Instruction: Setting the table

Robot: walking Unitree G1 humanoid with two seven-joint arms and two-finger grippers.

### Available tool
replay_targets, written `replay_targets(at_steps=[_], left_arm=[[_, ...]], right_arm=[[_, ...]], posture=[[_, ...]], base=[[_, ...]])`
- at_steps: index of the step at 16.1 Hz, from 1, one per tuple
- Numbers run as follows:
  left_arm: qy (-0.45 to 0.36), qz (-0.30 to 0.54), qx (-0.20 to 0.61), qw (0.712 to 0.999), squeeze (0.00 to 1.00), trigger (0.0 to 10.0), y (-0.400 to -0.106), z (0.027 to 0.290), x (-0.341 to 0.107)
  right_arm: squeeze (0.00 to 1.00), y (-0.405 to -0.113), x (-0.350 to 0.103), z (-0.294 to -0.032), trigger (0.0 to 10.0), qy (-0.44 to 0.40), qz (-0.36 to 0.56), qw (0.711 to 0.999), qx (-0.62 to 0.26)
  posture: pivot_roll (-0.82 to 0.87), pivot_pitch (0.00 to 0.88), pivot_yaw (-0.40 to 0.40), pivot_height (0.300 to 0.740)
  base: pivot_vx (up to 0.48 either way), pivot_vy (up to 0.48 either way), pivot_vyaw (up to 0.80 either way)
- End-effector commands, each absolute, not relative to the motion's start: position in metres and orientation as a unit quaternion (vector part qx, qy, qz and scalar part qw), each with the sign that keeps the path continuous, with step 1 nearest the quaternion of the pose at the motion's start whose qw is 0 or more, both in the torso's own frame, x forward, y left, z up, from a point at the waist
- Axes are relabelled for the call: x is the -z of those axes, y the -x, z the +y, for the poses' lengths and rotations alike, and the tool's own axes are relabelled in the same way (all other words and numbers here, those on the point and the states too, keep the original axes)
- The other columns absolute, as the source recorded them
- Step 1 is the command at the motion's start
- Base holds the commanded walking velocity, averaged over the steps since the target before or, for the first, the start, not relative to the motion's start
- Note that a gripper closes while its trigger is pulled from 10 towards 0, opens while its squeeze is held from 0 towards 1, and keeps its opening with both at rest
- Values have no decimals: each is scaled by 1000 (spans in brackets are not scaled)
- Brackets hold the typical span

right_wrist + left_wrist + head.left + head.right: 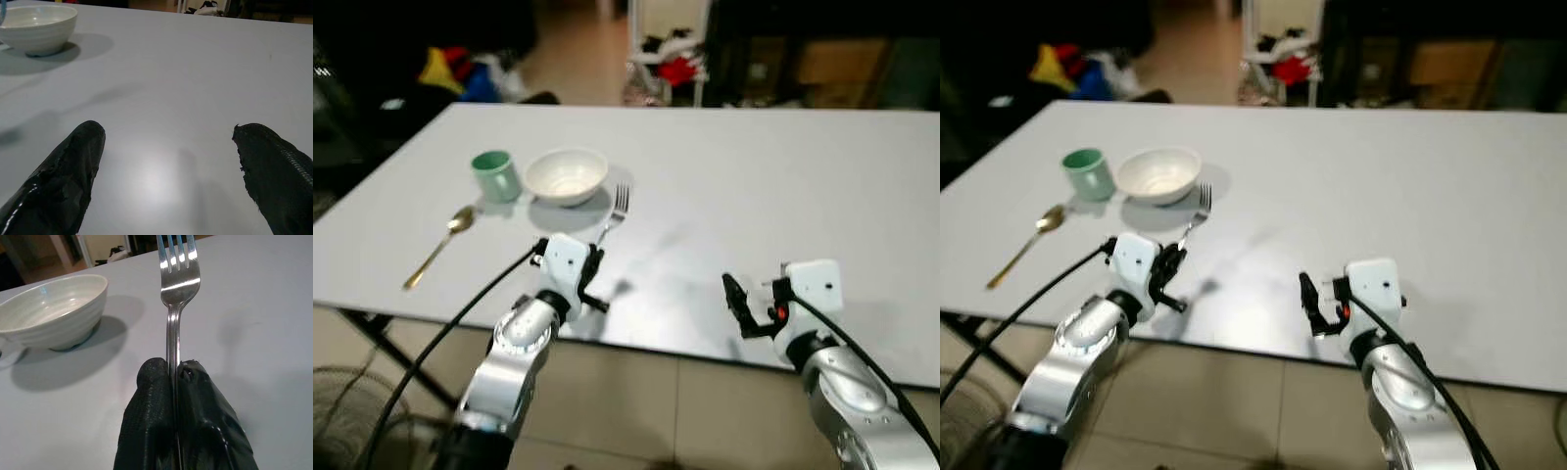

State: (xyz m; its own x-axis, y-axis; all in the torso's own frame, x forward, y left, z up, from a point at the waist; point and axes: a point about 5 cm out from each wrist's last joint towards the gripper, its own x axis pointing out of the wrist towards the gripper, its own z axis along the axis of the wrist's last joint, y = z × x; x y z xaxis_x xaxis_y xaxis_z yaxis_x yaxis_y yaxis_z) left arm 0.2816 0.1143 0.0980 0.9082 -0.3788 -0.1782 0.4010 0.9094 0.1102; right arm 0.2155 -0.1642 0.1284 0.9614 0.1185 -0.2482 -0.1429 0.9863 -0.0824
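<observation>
One step: placing fork [179, 279] beside bowl [566, 175]
Left hand [176, 382]: clamped on fork handle
Right hand [166, 171]: released, idle
Next: probably lower, let go

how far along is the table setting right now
Already set out: a white bowl, a green cup and a gold spoon at the table's left. In hand: the left gripper is shut on the fork beside the bowl. Left: releasing the fork. The right gripper hangs open.
</observation>
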Motion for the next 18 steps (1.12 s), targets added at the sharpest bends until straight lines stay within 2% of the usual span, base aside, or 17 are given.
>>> replay_targets(at_steps=[1, 6, 7, 11, 18], left_arm=[[-83, 71, 200, 974, 0, 10000, -288, 115, -103], [-149, 155, 181, 960, 0, 10000, -314, 118, -84], [-141, 181, 159, 960, 0, 10000, -324, 120, -81], [-115, 207, 158, 959, 0, 10000, -331, 110, -80], [-70, 254, 178, 948, 0, 10000, -334, 74, -84]], right_arm=[[0, -217, -132, -162, 10000, 48, 116, 990, -70], [0, -221, -129, -157, 10000, 54, 122, 987, -89], [0, -222, -127, -154, 10000, 60, 131, 985, -100], [0, -217, -124, -152, 10000, 58, 139, 983, -102], [0, -212, -123, -152, 10000, 57, 149, 982, -102]], posture=[[-32, 0, 94, 740], [-16, 0, 95, 740], [-14, 0, 99, 740], [-18, 0, 112, 740], [-31, 0, 127, 740]], base=[[0, 0, 0], [0, 0, 0], [0, 0, 0], [0, 0, 0], [0, 0, 0]])
